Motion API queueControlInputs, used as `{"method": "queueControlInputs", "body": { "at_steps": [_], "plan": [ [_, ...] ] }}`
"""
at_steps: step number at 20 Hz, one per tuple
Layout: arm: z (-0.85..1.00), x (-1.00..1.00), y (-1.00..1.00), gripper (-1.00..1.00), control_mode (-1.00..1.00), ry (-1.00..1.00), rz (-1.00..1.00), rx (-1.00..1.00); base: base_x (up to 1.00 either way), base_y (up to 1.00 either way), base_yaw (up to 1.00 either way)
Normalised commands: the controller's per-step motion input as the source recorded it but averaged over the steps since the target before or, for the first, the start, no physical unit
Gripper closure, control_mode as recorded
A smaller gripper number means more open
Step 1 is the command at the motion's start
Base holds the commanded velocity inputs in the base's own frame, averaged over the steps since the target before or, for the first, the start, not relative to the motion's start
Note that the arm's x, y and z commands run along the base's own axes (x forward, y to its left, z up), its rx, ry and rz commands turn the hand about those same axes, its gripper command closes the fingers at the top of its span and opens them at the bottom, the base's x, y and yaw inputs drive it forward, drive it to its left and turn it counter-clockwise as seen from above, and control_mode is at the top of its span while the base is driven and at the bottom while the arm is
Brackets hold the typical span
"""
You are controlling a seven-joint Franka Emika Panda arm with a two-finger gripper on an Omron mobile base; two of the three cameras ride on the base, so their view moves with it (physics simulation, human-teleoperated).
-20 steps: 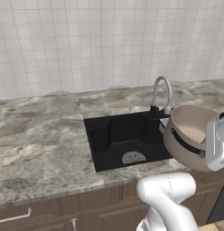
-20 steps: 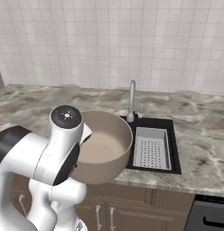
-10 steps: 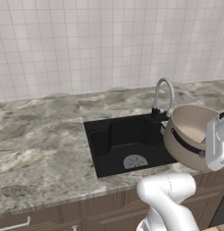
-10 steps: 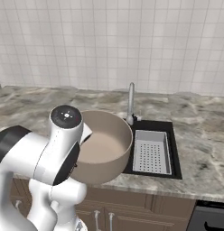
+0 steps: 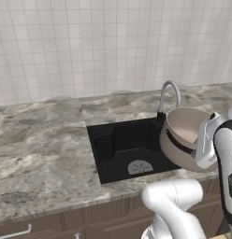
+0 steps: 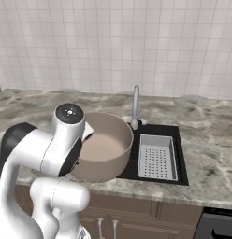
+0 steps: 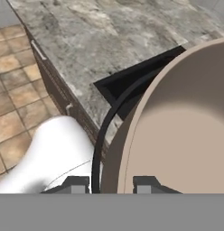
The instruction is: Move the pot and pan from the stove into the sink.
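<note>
Left base view: the large beige round pot [image 5: 185, 137] hung tilted over the right end of the black recessed sink [image 5: 129, 149]; best carried further over the basin, levelled, then lowered. Right base view: pot [image 6: 101, 147] beside the grey perforated drainer tray [image 6: 157, 158]. Hand view: the two-finger gripper [image 7: 108, 184] had its tips closed across the pot's [image 7: 177, 135] rim and dark band handle [image 7: 105, 135], gripping it.

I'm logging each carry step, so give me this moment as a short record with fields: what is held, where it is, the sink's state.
held: pot, its rim between the fingers of the gripper
pot position: lifted, tilted, over the sink's front edge
pot contents: looks empty
sink: black basin, no pot or pan in it
drainer tray: inside the sink, beside the pot
faucet: behind the sink
</note>
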Motion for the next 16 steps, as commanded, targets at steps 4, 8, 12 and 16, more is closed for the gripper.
{"method": "queueControlInputs", "body": {
  "at_steps": [4,8,12,16],
  "plan": [
    [-0.21,0.72,0.36,1.00,-1.00,0.00,-0.04,0.03,0.00,0.00,0.00],
    [-0.17,0.50,0.18,1.00,-1.00,-0.02,-0.02,0.02,0.00,0.00,0.00],
    [-0.17,0.50,0.14,1.00,-1.00,-0.04,-0.02,0.00,0.00,0.00,0.00],
    [-0.23,0.64,0.27,1.00,-1.00,-0.03,-0.04,0.00,0.00,0.00,0.00]
  ]
}}
